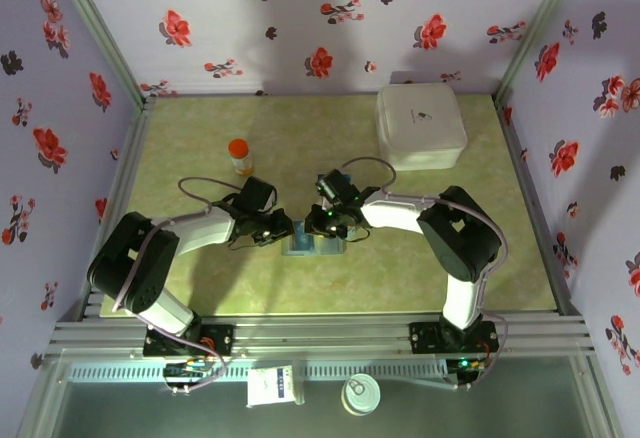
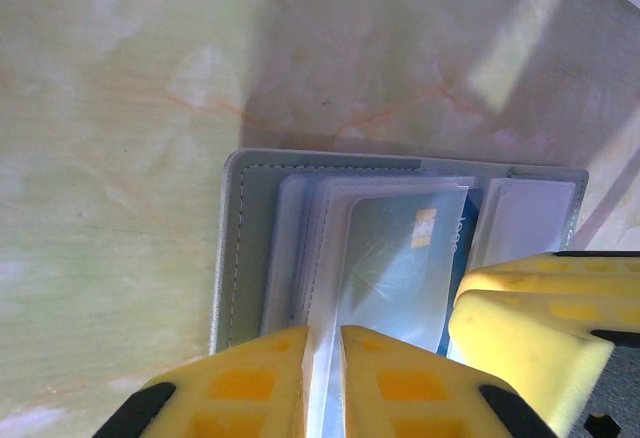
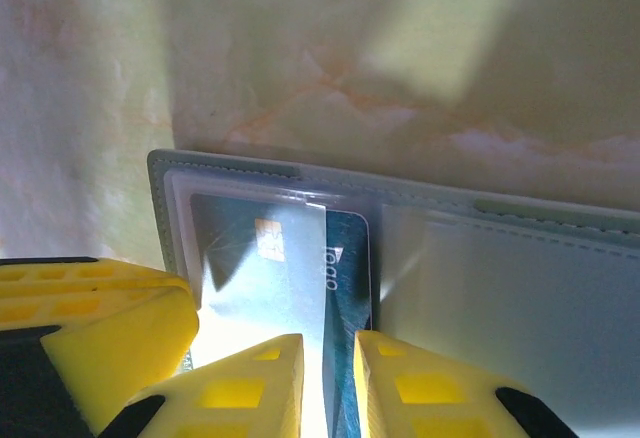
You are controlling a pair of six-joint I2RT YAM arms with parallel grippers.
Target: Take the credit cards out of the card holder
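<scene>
Now grey card holder [image 3: 520,288] open; right gripper [image 3: 328,343] astride teal credit card [image 3: 345,248]; left gripper [image 2: 322,333] astride clear sleeve [image 2: 330,208], grip unclear.

Lilac walls [image 1: 320,18] printed with red and dark flowers close in a yellow-green marbled table [image 1: 200,148] on three sides, pale posts [image 1: 95,28] stand in the far corners, aluminium rails [image 1: 320,333] edge the near side, and bright light patches the tabletop.

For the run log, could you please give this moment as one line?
left claw: astride card holder sleeve | right claw: astride teal credit card | extracted: none
</scene>
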